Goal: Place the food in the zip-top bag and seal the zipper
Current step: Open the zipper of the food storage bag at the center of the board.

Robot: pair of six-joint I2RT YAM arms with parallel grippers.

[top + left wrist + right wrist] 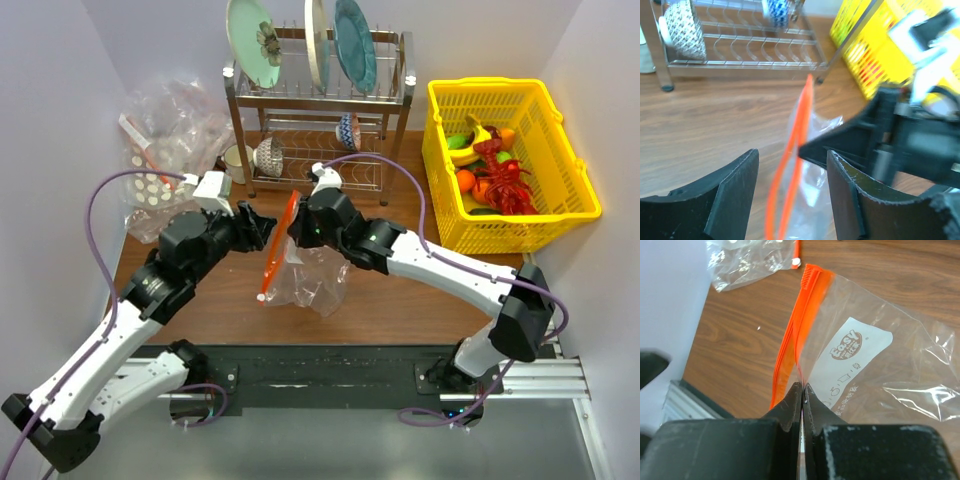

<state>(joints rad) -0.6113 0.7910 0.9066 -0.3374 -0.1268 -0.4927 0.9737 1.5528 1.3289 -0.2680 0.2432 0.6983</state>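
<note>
Where the two arms meet over the middle of the bench (400,305), the zip-top bag (318,278) hangs with its lower part crumpled on the wood, and its zipper (279,243), an orange strip, stands nearly on edge between them. The right hand (801,388) has its fingers pressed together on the bag toward the far end of that strip, and in the wrist view clear film with a white printed label spreads off to the right. The left hand (792,162) is spread apart, one finger on each side of the orange strip; whether either finger touches it I cannot tell. The lobster (512,188) and the orange (465,180) lie with other toy fruit in the yellow basket (510,235) at the right side of the bench, well apart from the bag. Behind the bag stands a dish rack (320,100) with plates on top and bowls below, and a heap of clear bags (165,130) lies in the far left corner
</note>
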